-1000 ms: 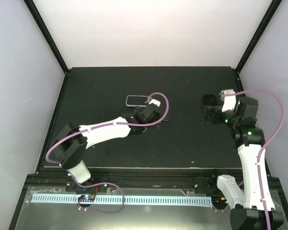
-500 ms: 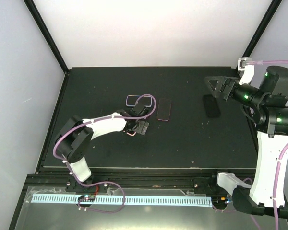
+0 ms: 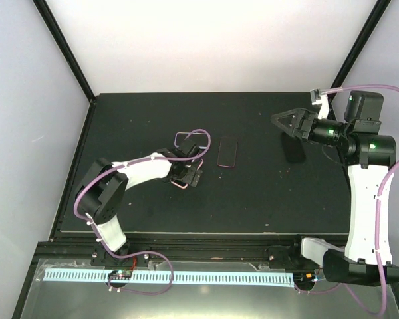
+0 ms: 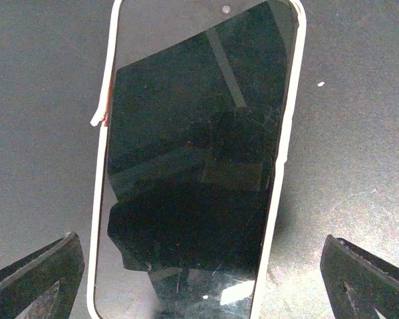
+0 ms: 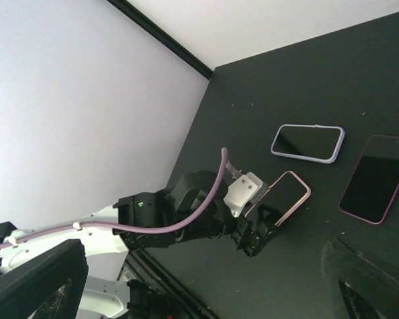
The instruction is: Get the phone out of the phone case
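A phone with a dark screen lies flat on the black mat in a pale, pink-tinged case. My left gripper hovers low over its near end, open, with one finger on each side and neither touching it. From above, this phone peeks out under the left gripper. The right wrist view shows the same phone. My right gripper is raised over the right side of the mat, open and empty.
A phone in a lavender case lies behind the left gripper, and it also shows in the right wrist view. A dark phone with a maroon rim lies mid-mat. A dark flat shape lies below the right gripper.
The left gripper slid nearer and left, off the maroon-rimmed phone and over the pink-cased one. The right gripper left a black flat thing on the mat, rose and swung to point left.
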Motion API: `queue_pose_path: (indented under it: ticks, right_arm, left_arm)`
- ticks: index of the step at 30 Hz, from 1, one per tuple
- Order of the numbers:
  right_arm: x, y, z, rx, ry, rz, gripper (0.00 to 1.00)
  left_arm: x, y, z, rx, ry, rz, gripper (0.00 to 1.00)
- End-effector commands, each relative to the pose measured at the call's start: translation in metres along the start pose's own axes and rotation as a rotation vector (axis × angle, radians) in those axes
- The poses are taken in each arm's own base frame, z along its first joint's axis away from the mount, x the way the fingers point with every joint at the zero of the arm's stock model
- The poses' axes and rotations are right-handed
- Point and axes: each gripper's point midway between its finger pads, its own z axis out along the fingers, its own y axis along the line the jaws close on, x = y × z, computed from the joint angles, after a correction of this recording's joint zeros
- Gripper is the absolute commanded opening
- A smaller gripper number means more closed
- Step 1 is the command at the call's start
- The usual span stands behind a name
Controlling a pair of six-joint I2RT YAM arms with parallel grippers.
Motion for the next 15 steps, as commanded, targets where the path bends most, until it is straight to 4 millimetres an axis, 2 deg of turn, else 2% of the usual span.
queue_pose_path:
  ticks: [1, 3, 8, 11, 15]
  right_arm:
    - [0.004, 0.018, -0.005, -0.078, 0.009, -0.022, 0.96]
    - [0.002, 0.025, -0.012, -0.055, -0.022, -0.086, 0.97]
    - [-0.006, 0.059, -0.03, -0.121, -0.131, -0.286, 0.97]
    - [-0.02, 0.073, -0.033, -0.174, -0.154, -0.284, 0.97]
    - [-0.024, 0.08, -0.028, -0.268, -0.123, -0.189, 0.97]
  left_arm:
    - [-0.001, -0.005, 0.003, 0.026, 0.022, 0.022, 0.99]
    - [-0.001, -0.003, 0.005, 0.015, 0.025, 0.023, 0.99]
    - [-0.005, -0.002, 0.007, 0.008, 0.015, 0.015, 0.99]
    - [-0.009, -0.003, 0.002, 0.017, -0.002, 0.008, 0.99]
    - [-0.011, -0.001, -0.001, 0.011, -0.019, 0.001, 0.99]
